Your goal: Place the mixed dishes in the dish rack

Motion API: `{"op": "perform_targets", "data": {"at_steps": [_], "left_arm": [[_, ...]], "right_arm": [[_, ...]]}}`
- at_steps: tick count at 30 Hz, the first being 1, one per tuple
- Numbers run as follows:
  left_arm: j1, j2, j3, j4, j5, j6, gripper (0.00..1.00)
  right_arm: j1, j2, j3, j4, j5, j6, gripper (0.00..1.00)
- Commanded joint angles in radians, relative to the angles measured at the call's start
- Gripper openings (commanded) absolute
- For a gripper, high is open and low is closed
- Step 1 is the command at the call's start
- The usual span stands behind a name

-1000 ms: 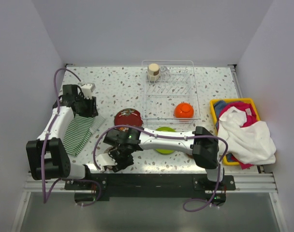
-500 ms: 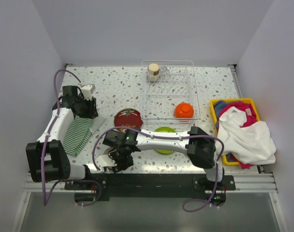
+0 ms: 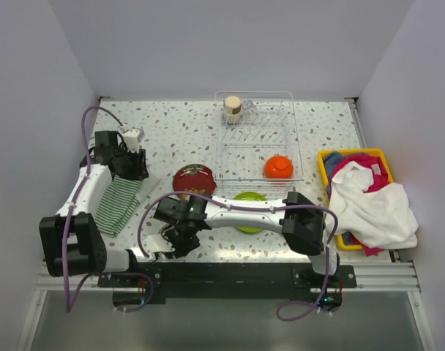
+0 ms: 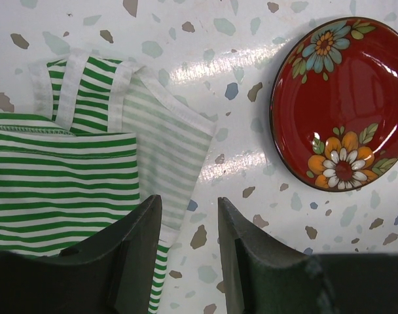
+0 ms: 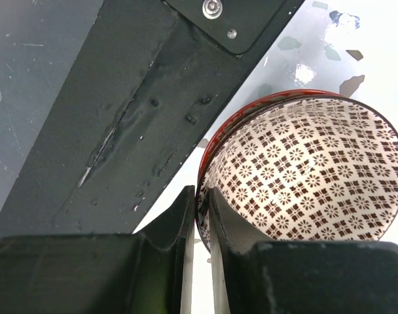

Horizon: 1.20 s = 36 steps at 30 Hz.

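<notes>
A white bowl with a dark flower pattern and dark rim (image 5: 310, 176) lies at the table's front edge, small in the top view (image 3: 162, 241). My right gripper (image 5: 202, 191) is shut on its rim, one finger inside and one outside; it shows from above (image 3: 173, 235). The dish rack (image 3: 296, 139) at the back holds a beige cup (image 3: 232, 109) and an orange bowl (image 3: 278, 167). A dark red flowered plate (image 4: 343, 98) lies left of the rack (image 3: 192, 178). A lime green plate (image 3: 249, 201) is partly under my right arm. My left gripper (image 4: 189, 203) hangs open and empty over the cloth's edge.
A green-white striped cloth (image 4: 74, 176) lies at the left of the table (image 3: 120, 201). A yellow bin (image 3: 323, 164) of coloured cloths with a white cloth (image 3: 372, 208) on top stands at the right. The black base rail (image 5: 120, 98) runs just beside the patterned bowl.
My right gripper's jaws have closed onto the patterned bowl's rim, and that arm has edged slightly down. The left arm has not moved.
</notes>
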<state>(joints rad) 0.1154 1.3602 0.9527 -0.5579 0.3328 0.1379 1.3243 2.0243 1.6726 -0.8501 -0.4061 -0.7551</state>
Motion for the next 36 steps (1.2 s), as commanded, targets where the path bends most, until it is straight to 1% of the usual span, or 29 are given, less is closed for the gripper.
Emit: {"op": "perform_targets", "data": {"at_steps": [1, 5, 8, 9, 10, 12, 13, 14, 15, 16, 17, 18, 19, 20, 21, 22, 23, 24, 25, 26, 27, 28, 29, 30, 31, 32, 33, 35, 36], "left_arm": [[0.0, 0.013, 0.041, 0.012, 0.009, -0.012, 0.44], [0.001, 0.042, 0.09, -0.008, 0.012, -0.018, 0.44], [0.0, 0.065, 0.142, -0.013, 0.012, -0.037, 0.43], [0.0, 0.069, 0.159, -0.005, 0.015, -0.046, 0.43], [0.0, 0.076, 0.194, 0.001, 0.02, -0.052, 0.43], [-0.005, 0.088, 0.25, 0.03, 0.028, -0.063, 0.41], [-0.01, 0.094, 0.27, 0.036, 0.031, -0.064, 0.41], [-0.022, 0.102, 0.288, 0.044, 0.032, -0.066, 0.41], [-0.028, 0.121, 0.325, 0.052, 0.032, -0.061, 0.4], [-0.037, 0.134, 0.343, 0.055, 0.031, -0.058, 0.4], [-0.057, 0.145, 0.362, 0.056, 0.029, -0.051, 0.4], [-0.068, 0.169, 0.392, 0.059, 0.026, -0.047, 0.4], [-0.078, 0.178, 0.406, 0.062, 0.023, -0.044, 0.4], [-0.104, 0.189, 0.417, 0.069, 0.018, -0.044, 0.39], [-0.106, 0.203, 0.431, 0.075, 0.014, -0.047, 0.39], [-0.135, 0.209, 0.434, 0.084, 0.006, -0.049, 0.38], [-0.164, 0.214, 0.437, 0.099, 0.005, -0.053, 0.38], [-0.177, 0.22, 0.442, 0.107, 0.0, -0.055, 0.38], [-0.189, 0.224, 0.445, 0.116, -0.001, -0.06, 0.38], [-0.21, 0.229, 0.446, 0.13, -0.006, -0.061, 0.38], [-0.217, 0.243, 0.454, 0.136, -0.008, -0.061, 0.38], [-0.224, 0.253, 0.462, 0.138, -0.011, -0.06, 0.38], [-0.226, 0.266, 0.472, 0.135, -0.021, -0.063, 0.37], [-0.227, 0.295, 0.503, 0.13, -0.049, -0.063, 0.37], [-0.227, 0.306, 0.518, 0.124, -0.061, -0.063, 0.37], [-0.229, 0.318, 0.532, 0.113, -0.07, -0.048, 0.37], [-0.229, 0.338, 0.553, 0.105, -0.093, -0.035, 0.37], [-0.232, 0.358, 0.572, 0.084, -0.107, -0.006, 0.37], [-0.23, 0.378, 0.586, 0.078, -0.119, 0.0, 0.37]], "right_arm": [[0.001, -0.073, 0.075, -0.029, 0.009, 0.04, 0.0], [-0.025, -0.104, 0.153, -0.004, 0.032, 0.101, 0.0], [-0.106, -0.133, 0.216, 0.034, 0.006, 0.226, 0.0], [-0.135, -0.147, 0.231, 0.046, -0.006, 0.299, 0.0], [-0.196, -0.159, 0.231, 0.06, -0.022, 0.334, 0.0], [-0.258, -0.202, 0.216, 0.098, -0.062, 0.411, 0.0], [-0.32, -0.214, 0.21, 0.109, -0.075, 0.431, 0.0], [-0.351, -0.228, 0.205, 0.129, -0.092, 0.451, 0.0], [-0.381, -0.248, 0.193, 0.143, -0.124, 0.503, 0.0], [-0.451, -0.259, 0.185, 0.16, -0.144, 0.538, 0.0], [-0.489, -0.265, 0.17, 0.205, -0.17, 0.581, 0.0], [-0.528, -0.277, 0.162, 0.232, -0.21, 0.677, 0.0], [-0.609, -0.28, 0.153, 0.262, -0.236, 0.727, 0.0], [-0.647, -0.282, 0.127, 0.329, -0.262, 0.787, 0.0], [-0.687, -0.282, 0.11, 0.373, -0.322, 0.904, 0.0], [-0.768, -0.286, 0.087, 0.423, -0.35, 0.969, 0.0], [-0.804, -0.289, 0.022, 0.553, -0.374, 1.037, 0.0], [-0.838, -0.294, -0.014, 0.627, -0.408, 1.166, 0.0], [-0.896, -0.294, -0.045, 0.696, -0.449, 1.225, 0.0], [-0.921, -0.295, -0.097, 0.809, -0.47, 1.273, 0.0], [-0.939, -0.292, -0.128, 0.877, -0.49, 1.357, 0.0], [-0.976, -0.292, -0.154, 0.938, -0.506, 1.397, 0.0], [-0.991, -0.289, -0.207, 1.036, -0.507, 1.434, 0.0], [-1.007, -0.283, -0.233, 1.089, -0.505, 1.523, 0.0], [-1.036, -0.276, -0.26, 1.146, -0.504, 1.575, 0.0], [-1.047, -0.259, -0.319, 1.26, -0.497, 1.629, 0.0], [-1.06, -0.25, -0.348, 1.314, -0.487, 1.734, 0.0], [-1.093, -0.219, -0.42, 1.452, -0.47, 1.821, 0.0], [-1.1, -0.21, -0.438, 1.479, -0.468, 1.868, 0.0]]}}
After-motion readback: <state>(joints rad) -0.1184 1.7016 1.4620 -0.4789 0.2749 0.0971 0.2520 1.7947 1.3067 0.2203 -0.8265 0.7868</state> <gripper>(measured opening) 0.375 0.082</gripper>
